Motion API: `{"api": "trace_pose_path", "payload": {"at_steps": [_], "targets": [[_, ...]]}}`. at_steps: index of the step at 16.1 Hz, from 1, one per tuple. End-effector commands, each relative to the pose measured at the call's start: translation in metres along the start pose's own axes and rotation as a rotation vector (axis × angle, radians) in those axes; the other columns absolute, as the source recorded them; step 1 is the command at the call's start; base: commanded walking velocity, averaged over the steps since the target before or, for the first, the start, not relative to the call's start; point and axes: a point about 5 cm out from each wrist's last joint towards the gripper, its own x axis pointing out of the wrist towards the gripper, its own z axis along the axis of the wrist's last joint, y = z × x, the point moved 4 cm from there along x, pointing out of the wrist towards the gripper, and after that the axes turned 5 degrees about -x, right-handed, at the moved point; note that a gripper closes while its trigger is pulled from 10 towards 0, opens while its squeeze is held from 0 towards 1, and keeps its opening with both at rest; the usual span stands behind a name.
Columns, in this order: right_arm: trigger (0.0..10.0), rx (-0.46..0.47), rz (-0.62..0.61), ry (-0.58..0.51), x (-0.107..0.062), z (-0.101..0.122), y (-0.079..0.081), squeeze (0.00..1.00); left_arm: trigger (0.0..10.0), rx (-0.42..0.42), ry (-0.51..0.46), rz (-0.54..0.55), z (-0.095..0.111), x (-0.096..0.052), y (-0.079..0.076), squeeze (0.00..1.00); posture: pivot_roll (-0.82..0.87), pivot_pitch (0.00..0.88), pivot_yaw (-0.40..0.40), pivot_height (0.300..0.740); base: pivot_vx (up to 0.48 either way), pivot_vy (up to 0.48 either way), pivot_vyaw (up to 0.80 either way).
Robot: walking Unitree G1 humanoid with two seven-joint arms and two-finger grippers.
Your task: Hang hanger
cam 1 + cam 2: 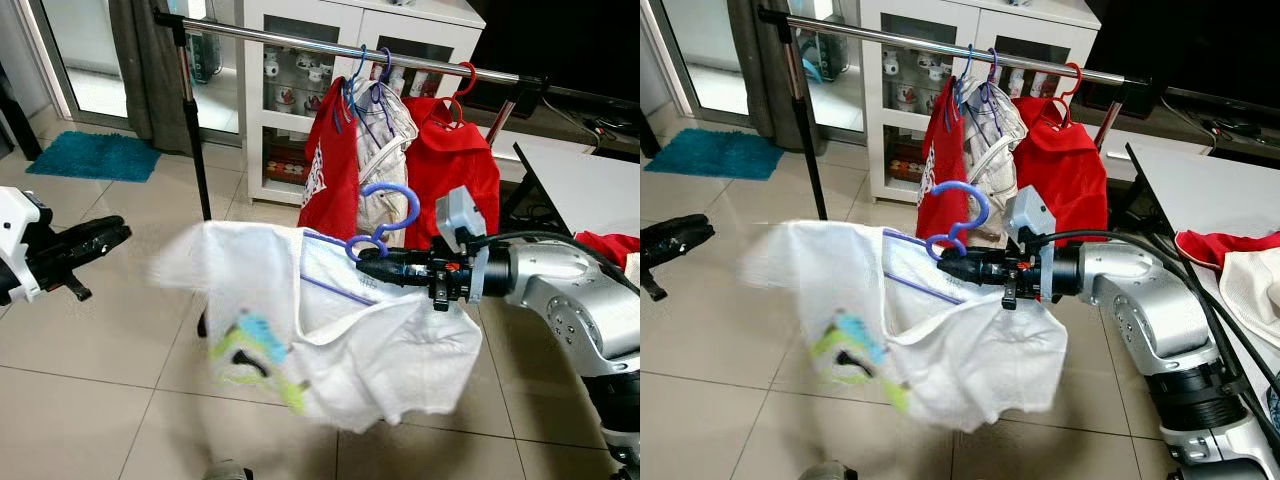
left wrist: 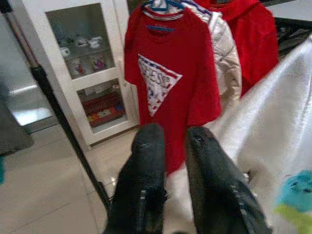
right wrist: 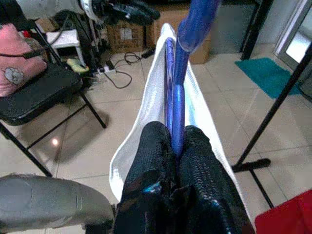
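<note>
With right gripper [image 1: 362, 262] clamped on blue hanger [image 1: 392, 213] (white shirt [image 1: 330, 340] draped) — lift hook over rail [image 1: 330, 45], left gripper [image 1: 112, 235] empty, fingers slightly parted.

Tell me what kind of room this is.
Probably a home living room: tiled floor, a white glass-door display cabinet of figurines, and a freestanding clothes rail hung with shirts. A folding chair stands nearby.

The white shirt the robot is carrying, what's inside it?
A blue hanger: its hook and neck stick out at the collar, pinched in the right hand. The white shirt covers the hanger's arms, so their shape stays hidden.
</note>
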Motion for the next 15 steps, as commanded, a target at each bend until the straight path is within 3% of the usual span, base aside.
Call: {"api": "trace_pose_path", "payload": {"at_steps": [1, 5, 6, 7, 9, 11, 12, 13, 14, 15], "targets": [[10.0, -0.014, -0.037, 0.019, -0.005, 0.001, -0.006, 0.0, 10.0, 0.01, -0.023, 0.036, 0.004, -0.002, 0.005, 1.0, -0.06, 0.0, -0.101, 0.74, 0.0, 0.0, 0.0], [10.0, -0.005, -0.193, 0.004, -0.001, -0.01, -0.013, 0.0, 10.0, -0.017, -0.073, 0.131, 0.008, 0.009, 0.001, 1.0, -0.06, 0.0, -0.106, 0.74, 0.0, 0.0, 0.0], [10.0, 0.036, -0.296, 0.017, 0.002, -0.023, -0.015, 0.0, 10.0, -0.052, -0.127, 0.114, 0.011, 0.026, -0.022, 0.85, -0.05, 0.0, -0.108, 0.74, 0.0, 0.0, 0.0], [10.0, 0.095, -0.386, 0.037, 0.007, -0.039, -0.012, 0.0, 10.0, -0.063, -0.183, 0.055, 0.014, 0.045, -0.06, 0.0, -0.06, 0.0, -0.1, 0.74, 0.0, 0.0, 0.0], [10.0, 0.179, -0.531, 0.013, 0.008, -0.053, -0.013, 0.0, 10.0, -0.105, -0.129, 0.094, -0.001, 0.066, -0.083, 0.0, -0.05, 0.0, -0.103, 0.74, 0.0, 0.0, 0.0], [10.0, 0.238, -0.597, -0.004, 0.01, -0.063, -0.006, 0.0, 10.0, -0.12, -0.111, 0.145, -0.011, 0.077, -0.095, 0.0, -0.06, 0.0, -0.102, 0.74, 0.0, 0.0, 0.0], [10.0, 0.224, -0.727, 0.014, 0.008, -0.073, -0.006, 0.0, 10.0, -0.15, -0.11, 0.199, -0.018, 0.083, -0.103, 0.0, -0.07, 0.0, -0.098, 0.74, 0.0, 0.0, 0.0], [10.0, 0.224, -0.727, 0.014, 0.008, -0.073, -0.006, 0.0, 10.0, -0.15, -0.11, 0.199, -0.018, 0.083, -0.103, 0.0, -0.07, 0.0, -0.098, 0.74, 0.0, 0.0, 0.0], [10.0, 0.199, -0.841, 0.048, 0.007, -0.081, -0.005, 0.0, 10.0, -0.199, -0.112, 0.247, -0.018, 0.087, -0.113, 0.0, -0.07, 0.0, -0.073, 0.74, 0.0, 0.0, 0.0], [10.0, 0.219, -0.873, 0.049, 0.007, -0.084, -0.005, 0.0, 10.0, -0.213, -0.121, 0.254, -0.015, 0.089, -0.119, 0.0, -0.07, 0.0, -0.075, 0.74, 0.0, 0.0, 0.0]]}}
